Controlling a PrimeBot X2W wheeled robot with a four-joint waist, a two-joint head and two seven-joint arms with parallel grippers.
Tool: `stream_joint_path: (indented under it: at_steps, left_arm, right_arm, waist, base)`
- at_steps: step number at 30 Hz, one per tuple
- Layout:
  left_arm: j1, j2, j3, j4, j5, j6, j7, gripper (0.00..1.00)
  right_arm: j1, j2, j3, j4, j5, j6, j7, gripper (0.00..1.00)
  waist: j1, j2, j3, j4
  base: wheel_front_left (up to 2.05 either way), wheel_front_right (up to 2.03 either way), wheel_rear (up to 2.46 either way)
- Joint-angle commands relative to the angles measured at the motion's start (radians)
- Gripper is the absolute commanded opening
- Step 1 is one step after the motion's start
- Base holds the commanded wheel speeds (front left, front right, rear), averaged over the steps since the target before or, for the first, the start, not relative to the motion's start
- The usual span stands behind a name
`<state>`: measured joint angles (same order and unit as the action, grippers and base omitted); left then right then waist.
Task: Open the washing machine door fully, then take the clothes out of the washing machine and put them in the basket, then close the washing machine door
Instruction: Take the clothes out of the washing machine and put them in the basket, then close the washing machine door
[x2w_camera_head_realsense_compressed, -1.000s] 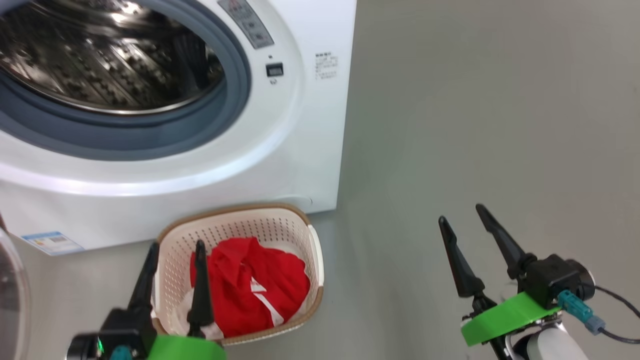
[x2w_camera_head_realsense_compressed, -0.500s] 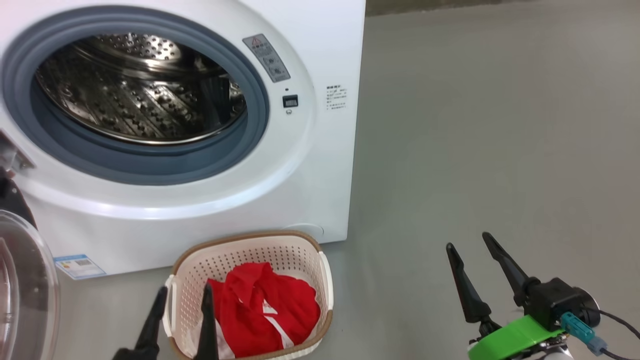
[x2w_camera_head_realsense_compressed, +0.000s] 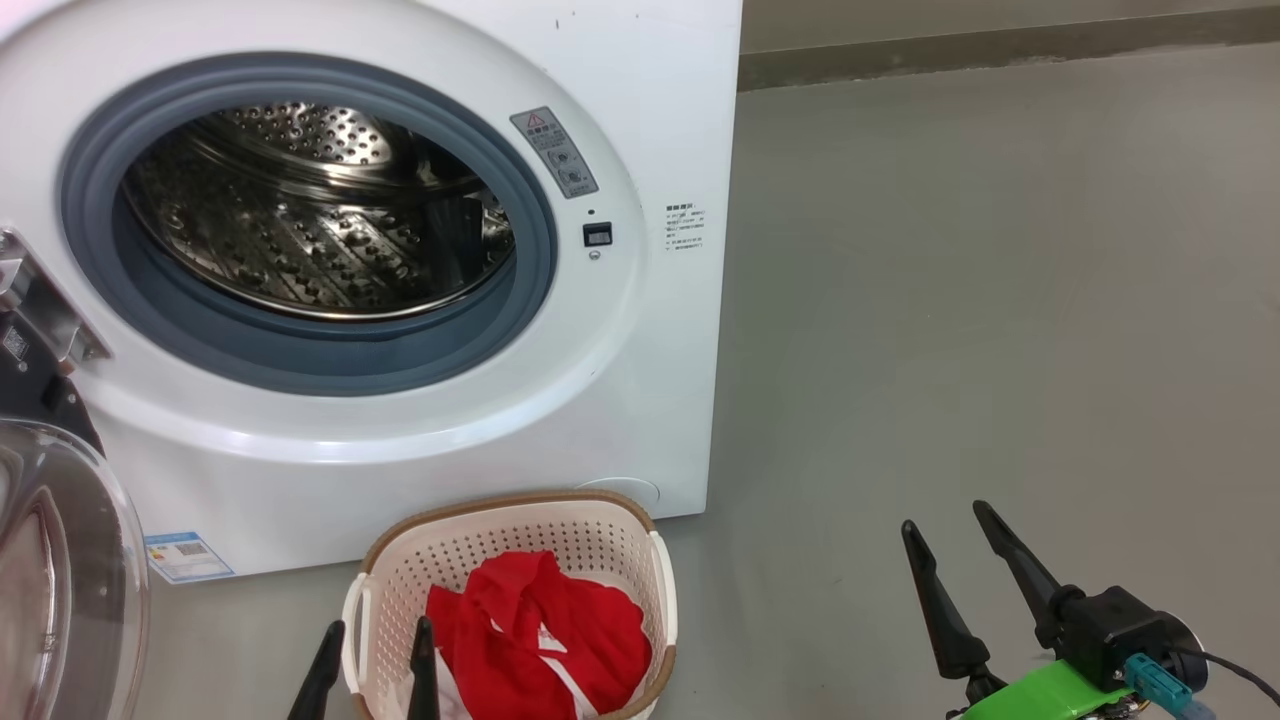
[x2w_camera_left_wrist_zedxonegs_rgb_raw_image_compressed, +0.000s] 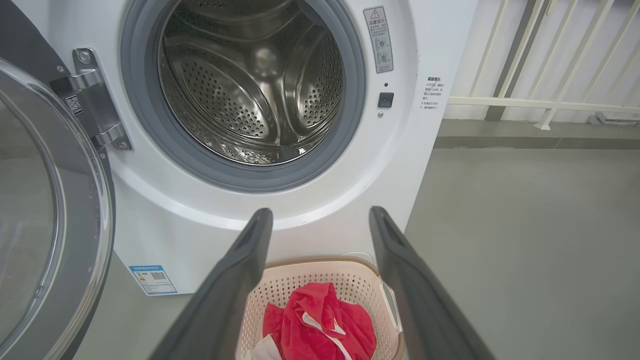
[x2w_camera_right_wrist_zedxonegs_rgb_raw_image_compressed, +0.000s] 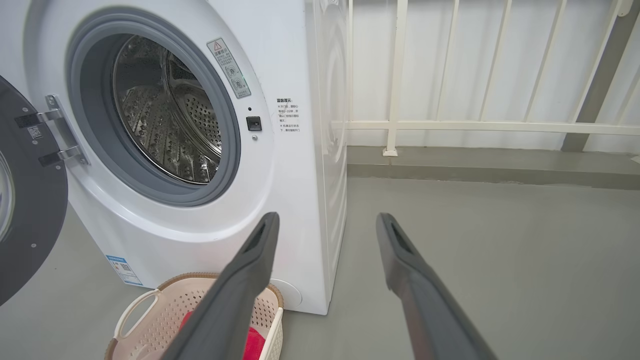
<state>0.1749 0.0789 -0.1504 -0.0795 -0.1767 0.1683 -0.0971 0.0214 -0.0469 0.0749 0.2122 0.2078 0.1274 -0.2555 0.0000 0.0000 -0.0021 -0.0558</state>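
Left of the left gripper (x2w_camera_head_realsense_compressed: 378, 623), the washing machine door (x2w_camera_head_realsense_compressed: 70, 590) is hanging swung open, its glass bowl running off the picture's edge. Just ahead of that gripper's widely spread, empty fingers, the basket (x2w_camera_head_realsense_compressed: 500, 545) is sitting close before the foot of the washing machine (x2w_camera_head_realsense_compressed: 420, 450), with the red clothes (x2w_camera_head_realsense_compressed: 545, 640) lying heaped inside it. Higher up, the drum (x2w_camera_head_realsense_compressed: 320, 230) is showing bare steel. Ahead and to the right of the right gripper (x2w_camera_head_realsense_compressed: 944, 515), grey floor (x2w_camera_head_realsense_compressed: 980, 300) is lying open up to a white railing (x2w_camera_right_wrist_zedxonegs_rgb_raw_image_compressed: 450, 125). This gripper is likewise gaping wide, holding nothing. Against a second ago, the whole head picture is sitting lower, so the camera is tilting up, while the basket and clothes are keeping their place by the machine. The bottom edge is cropping both grippers, the left down to its fingertips, and is cutting off the basket's near rim.
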Motion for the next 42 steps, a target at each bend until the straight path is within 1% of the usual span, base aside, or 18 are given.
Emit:
stream_joint_path:
  at_steps: [1, 29, 36, 42]
  left_arm:
    - [-0.013, 0.007, 0.028, -0.029, 0.001, 0.009, -0.002, 1.0]
    - [-0.023, 0.025, 0.016, 0.001, -0.006, 0.023, -0.012, 1.0]
    - [-0.027, 0.025, 0.011, 0.007, -0.008, 0.025, -0.017, 1.0]
    - [-0.032, 0.03, 0.006, 0.011, -0.008, 0.026, -0.019, 1.0]
  right_arm:
    - [-0.005, -0.003, 0.018, -0.021, -0.015, 0.003, -0.006, 1.0]
    - [0.008, -0.003, 0.022, -0.018, -0.018, 0.003, -0.005, 1.0]
    - [0.007, -0.003, 0.021, -0.018, -0.019, 0.003, -0.005, 1.0]
    - [0.009, -0.003, 0.021, -0.02, -0.017, 0.003, -0.005, 1.0]
  waist:
    - [0.0, 0.0, -0.001, 0.001]
    - [0.0, 0.0, -0.005, -0.006]
    - [0.0, 0.0, -0.006, -0.006]
    - [0.0, 0.0, -0.006, -0.002]
  base:
    - [0.0, 0.0, 0.0]
    - [-0.01, 0.01, 0.0]
    - [-0.68, 0.68, 0.0]
    - [-1.54, 1.54, 0.0]
